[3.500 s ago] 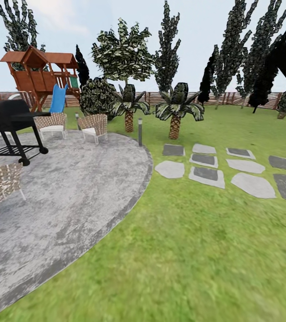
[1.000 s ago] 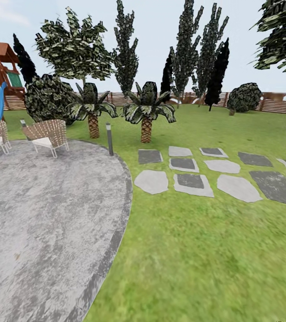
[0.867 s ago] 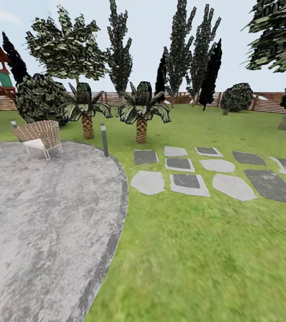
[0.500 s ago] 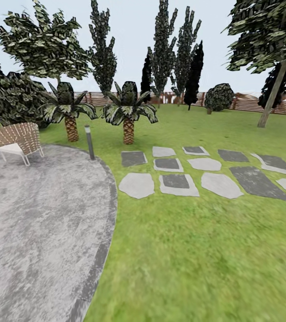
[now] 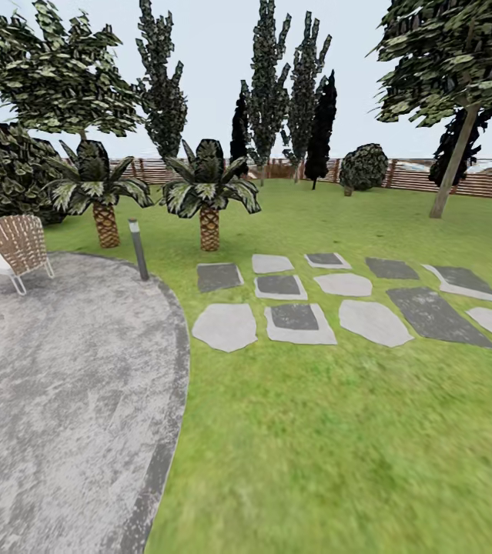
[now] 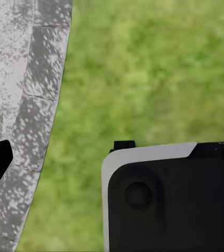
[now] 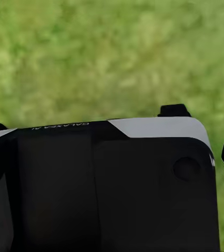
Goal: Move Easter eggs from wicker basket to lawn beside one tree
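Observation:
The Easter eggs and the wicker basket are out of view. The lawn (image 5: 338, 431) spreads wide and green ahead and to the right. A tall tree (image 5: 451, 163) with a bare, leaning grey-brown trunk and a leafy crown stands at the far right, near the slatted fence (image 5: 480, 183). The left wrist view looks down on grass (image 6: 143, 68) beside the paving's edge (image 6: 33, 105), over a black-and-white part of the robot (image 6: 170, 199). The right wrist view has grass (image 7: 112, 58) above a similar black-and-white part (image 7: 107, 184). How the fingers stand is unclear in both.
A grey round patio (image 5: 61, 369) lies at the left with a wicker chair (image 5: 7, 245) and a short lamp post (image 5: 137, 250). Grey stepping stones (image 5: 299, 319) cross the grass ahead. Two short palms (image 5: 209, 223), dark cone-shaped trees (image 5: 267, 92) and a bush (image 5: 363, 167) stand behind.
The camera has turned to the right, so the whole picture has slid left. The play tower, grill and nearer chairs have left the view, and the leaning tree has come in at the right.

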Controlling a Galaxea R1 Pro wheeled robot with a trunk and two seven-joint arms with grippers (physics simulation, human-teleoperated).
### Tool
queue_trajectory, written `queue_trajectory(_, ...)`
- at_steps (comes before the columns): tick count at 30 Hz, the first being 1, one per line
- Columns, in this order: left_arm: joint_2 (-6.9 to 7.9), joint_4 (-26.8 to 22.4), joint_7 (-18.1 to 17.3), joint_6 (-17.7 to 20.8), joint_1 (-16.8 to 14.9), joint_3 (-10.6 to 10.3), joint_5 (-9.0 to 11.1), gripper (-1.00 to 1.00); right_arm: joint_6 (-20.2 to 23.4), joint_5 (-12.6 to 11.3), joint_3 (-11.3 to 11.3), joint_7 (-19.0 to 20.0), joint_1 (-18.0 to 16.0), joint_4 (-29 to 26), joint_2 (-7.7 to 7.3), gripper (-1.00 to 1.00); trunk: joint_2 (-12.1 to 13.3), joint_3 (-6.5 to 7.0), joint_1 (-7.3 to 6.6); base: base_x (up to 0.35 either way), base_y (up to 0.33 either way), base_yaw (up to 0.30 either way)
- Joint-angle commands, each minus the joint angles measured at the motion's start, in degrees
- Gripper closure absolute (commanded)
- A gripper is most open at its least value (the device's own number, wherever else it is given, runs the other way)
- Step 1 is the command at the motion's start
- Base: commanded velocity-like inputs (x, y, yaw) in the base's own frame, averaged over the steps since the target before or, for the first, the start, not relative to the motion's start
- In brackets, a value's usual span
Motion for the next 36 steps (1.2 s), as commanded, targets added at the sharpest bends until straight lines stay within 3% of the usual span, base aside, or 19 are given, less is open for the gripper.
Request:
queue_trajectory(1,0.02,0.0,0.1,-0.2,0.0,-0.2,0.0,-1.0,0.3,0.0,-0.3,0.1,0.0,-0.1,0.04,-1.0,0.0,-0.07,0.04,0.334,0.0,-0.006)
queue_trajectory(36,0.02,0.0,0.1,-0.2,0.0,-0.2,0.0,-1.0,0.3,-0.1,-0.3,0.1,0.0,-0.1,-0.06,-1.0,0.0,-0.07,0.04,0.334,0.0,0.0)
